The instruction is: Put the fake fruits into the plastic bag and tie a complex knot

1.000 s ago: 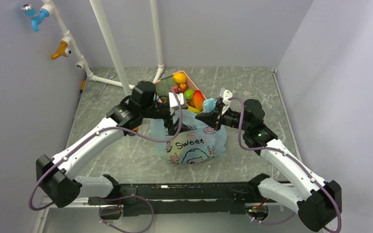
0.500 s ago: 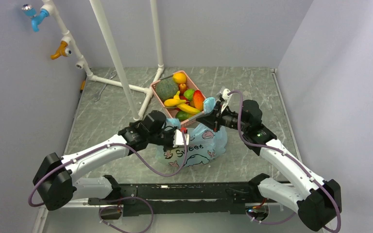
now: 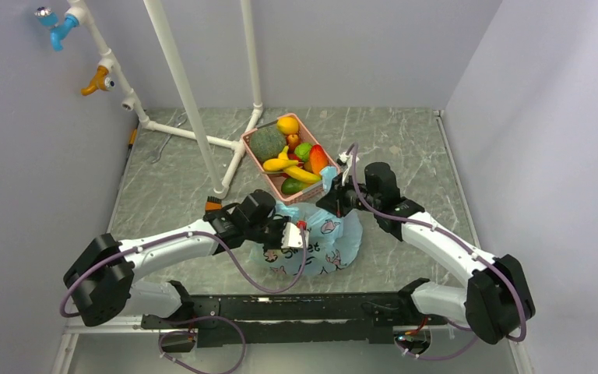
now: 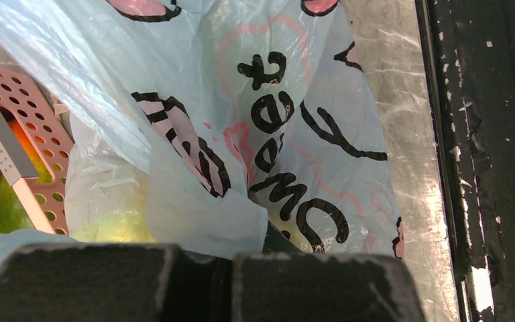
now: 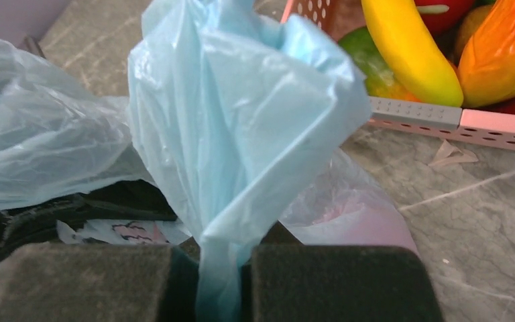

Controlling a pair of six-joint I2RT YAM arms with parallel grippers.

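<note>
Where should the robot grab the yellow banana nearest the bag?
Probably across its middle, coming straight down from above. The banana lies flat on top of the other fruits, so its long, narrow body is exposed upward. The pink basket's wall and the neighbouring fruits crowd its sides, so a sideways approach looks blocked.

Your right gripper (image 5: 218, 272) is pinched shut on a bunched strip of the plastic bag (image 5: 241, 134), and the film fans upward out of the jaws. More bag film lies crumpled at left. Far right, a pink basket (image 5: 436, 119) on the table (image 5: 483, 221) holds a banana (image 5: 409, 54), an orange-red mango (image 5: 503, 47) and a green fruit (image 5: 370, 62).
</note>
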